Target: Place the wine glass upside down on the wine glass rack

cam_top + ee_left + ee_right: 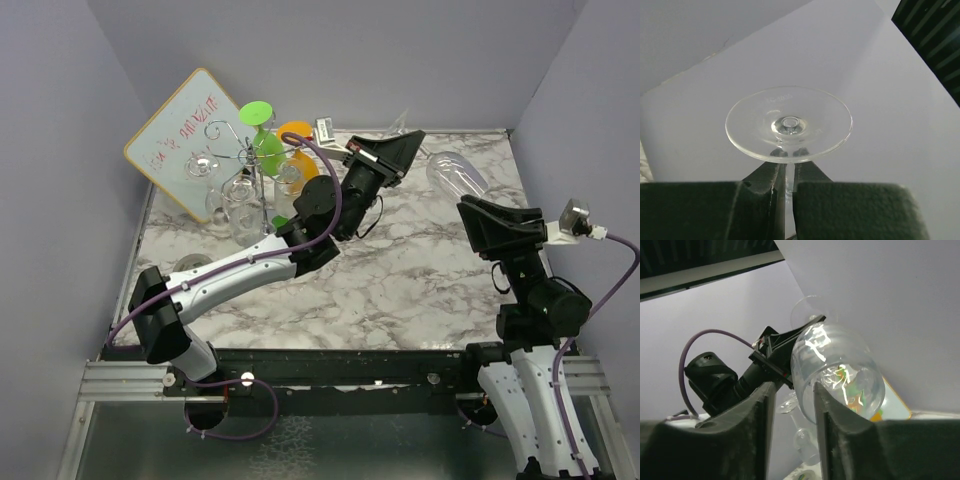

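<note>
Your left gripper [786, 172] pinches the wine glass [455, 175] by its thin stem, bowl sideways above the far right of the counter [400, 290]. The right gripper [792, 415] gapes empty beside the bowl. Bump it and the glass may twist loose before reaching the wine glass rack [238, 150] in the far-left corner.
</note>
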